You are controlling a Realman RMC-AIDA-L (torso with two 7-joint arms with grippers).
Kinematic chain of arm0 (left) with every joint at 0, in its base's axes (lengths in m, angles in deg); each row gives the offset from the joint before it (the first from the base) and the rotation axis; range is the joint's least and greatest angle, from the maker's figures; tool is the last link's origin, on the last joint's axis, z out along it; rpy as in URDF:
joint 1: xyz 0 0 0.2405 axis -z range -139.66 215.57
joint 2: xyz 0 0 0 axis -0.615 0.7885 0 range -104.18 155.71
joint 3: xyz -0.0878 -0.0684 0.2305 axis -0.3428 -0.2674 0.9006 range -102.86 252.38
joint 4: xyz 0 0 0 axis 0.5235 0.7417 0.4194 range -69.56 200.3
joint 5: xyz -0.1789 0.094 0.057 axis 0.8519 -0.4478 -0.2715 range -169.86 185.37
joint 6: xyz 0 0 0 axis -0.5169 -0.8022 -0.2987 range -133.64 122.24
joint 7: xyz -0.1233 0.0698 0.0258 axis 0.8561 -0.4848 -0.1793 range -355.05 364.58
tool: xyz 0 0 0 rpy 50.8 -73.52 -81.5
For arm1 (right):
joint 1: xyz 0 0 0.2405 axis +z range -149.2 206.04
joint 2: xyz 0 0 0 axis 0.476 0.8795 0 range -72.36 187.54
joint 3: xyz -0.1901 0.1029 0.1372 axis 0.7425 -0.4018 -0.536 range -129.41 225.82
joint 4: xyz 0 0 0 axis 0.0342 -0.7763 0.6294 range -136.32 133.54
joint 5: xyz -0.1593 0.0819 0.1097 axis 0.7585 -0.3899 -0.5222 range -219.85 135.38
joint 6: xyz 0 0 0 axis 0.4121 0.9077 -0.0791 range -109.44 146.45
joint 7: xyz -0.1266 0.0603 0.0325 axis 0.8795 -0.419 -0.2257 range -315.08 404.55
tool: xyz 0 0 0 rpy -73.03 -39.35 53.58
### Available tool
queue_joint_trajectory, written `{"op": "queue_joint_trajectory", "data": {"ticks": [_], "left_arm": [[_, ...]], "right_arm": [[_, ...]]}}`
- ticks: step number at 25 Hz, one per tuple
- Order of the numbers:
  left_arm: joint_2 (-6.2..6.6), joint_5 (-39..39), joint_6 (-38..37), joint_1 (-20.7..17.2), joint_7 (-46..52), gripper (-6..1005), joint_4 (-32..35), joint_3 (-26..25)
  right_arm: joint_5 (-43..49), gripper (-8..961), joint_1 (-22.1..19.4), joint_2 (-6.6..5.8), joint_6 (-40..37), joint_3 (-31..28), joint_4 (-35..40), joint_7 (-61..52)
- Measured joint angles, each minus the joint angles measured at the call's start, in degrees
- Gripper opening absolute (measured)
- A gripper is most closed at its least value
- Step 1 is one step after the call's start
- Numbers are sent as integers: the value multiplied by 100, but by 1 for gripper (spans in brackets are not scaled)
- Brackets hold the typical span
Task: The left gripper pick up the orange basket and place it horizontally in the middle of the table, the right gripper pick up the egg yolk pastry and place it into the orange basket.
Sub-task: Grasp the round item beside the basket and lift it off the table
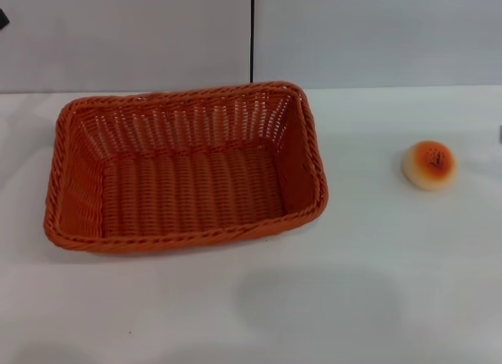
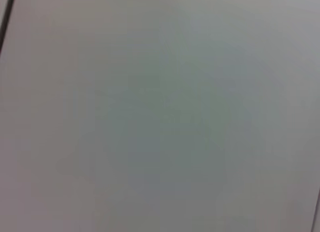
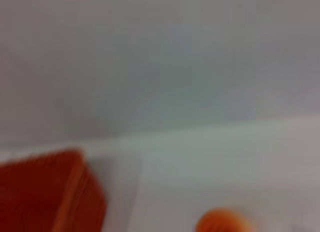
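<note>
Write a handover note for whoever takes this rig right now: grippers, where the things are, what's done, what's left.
Grippers: neither the left gripper nor the right gripper shows in any view.
Orange basket: upright and empty on the table, left of centre in the head view, long side across the view, slightly skewed.
Egg yolk pastry: on the table to the basket's right, apart from it.
Done: the basket looks roughly placed, though off-centre.
Left: perhaps centre the basket, then have the right gripper pick up the pastry and put it in.

Head camera looks down on the worktop (image 1: 259, 301); right wrist camera sits low, sharing orange basket (image 1: 184, 172) and egg yolk pastry (image 1: 429, 165); left wrist faces blank grey
</note>
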Motion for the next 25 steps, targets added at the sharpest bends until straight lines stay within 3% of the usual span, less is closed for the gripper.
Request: {"op": "queue_joint_trajectory", "data": {"ticks": [9, 25], "left_arm": [[-4, 247, -98, -53, -1258, 776, -672, 105], [-8, 367, -431, -106, -1291, 776, -815, 101]], "right_arm": [[174, 681, 299, -49, 610, 1126, -870, -695], [-161, 636, 431, -83, 2063, 1431, -2214, -1]]}}
